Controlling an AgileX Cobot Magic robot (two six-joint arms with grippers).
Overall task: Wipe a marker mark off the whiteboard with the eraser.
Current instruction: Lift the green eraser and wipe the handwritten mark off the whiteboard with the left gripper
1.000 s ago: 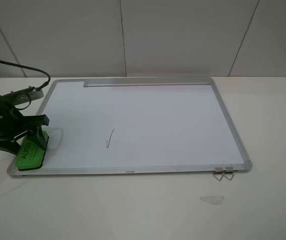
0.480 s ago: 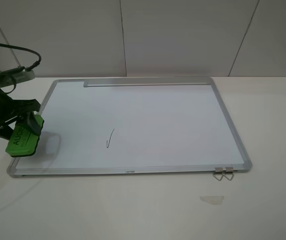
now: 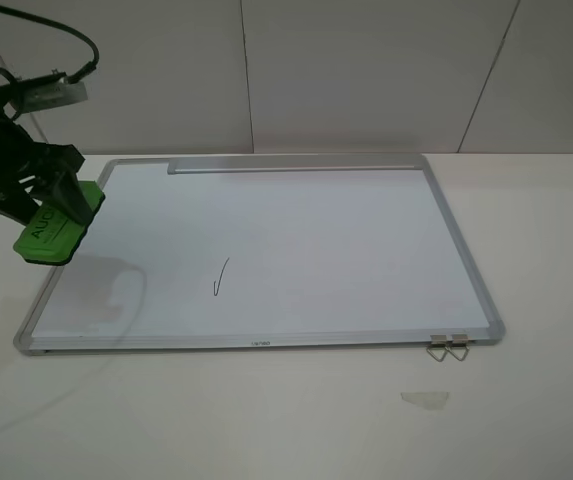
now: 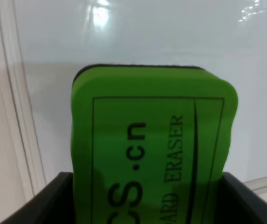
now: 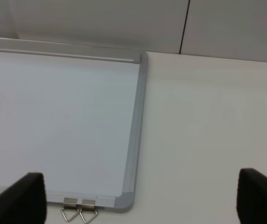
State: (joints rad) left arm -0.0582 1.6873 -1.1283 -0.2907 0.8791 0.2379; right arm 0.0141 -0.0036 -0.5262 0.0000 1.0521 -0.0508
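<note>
The whiteboard (image 3: pixel 446 230) lies flat on the table, its tray strip along the far edge. The marker mark (image 3: pixel 221 277), a thin slanted check, is left of the board's middle. My left gripper (image 3: pixel 51 212) is shut on the green eraser (image 3: pixel 54 228) and holds it in the air over the board's left edge, well left of the mark. In the left wrist view the eraser (image 4: pixel 152 149) fills the space between the black fingers (image 4: pixel 44 207) above the white board (image 4: pixel 170 32). My right gripper (image 5: pixel 141 198) is open and empty out of the head camera's view.
Two metal clips (image 3: pixel 448 347) hang off the board's near right corner, also in the right wrist view as clips (image 5: pixel 79 213). A translucent tape scrap (image 3: pixel 426 399) lies on the white table in front of them. A black cable (image 3: pixel 56 30) arcs above the left arm.
My left gripper has lifted the eraser off the board's near left corner and carried it upward and farther back along the left edge. The mark is unchanged.
</note>
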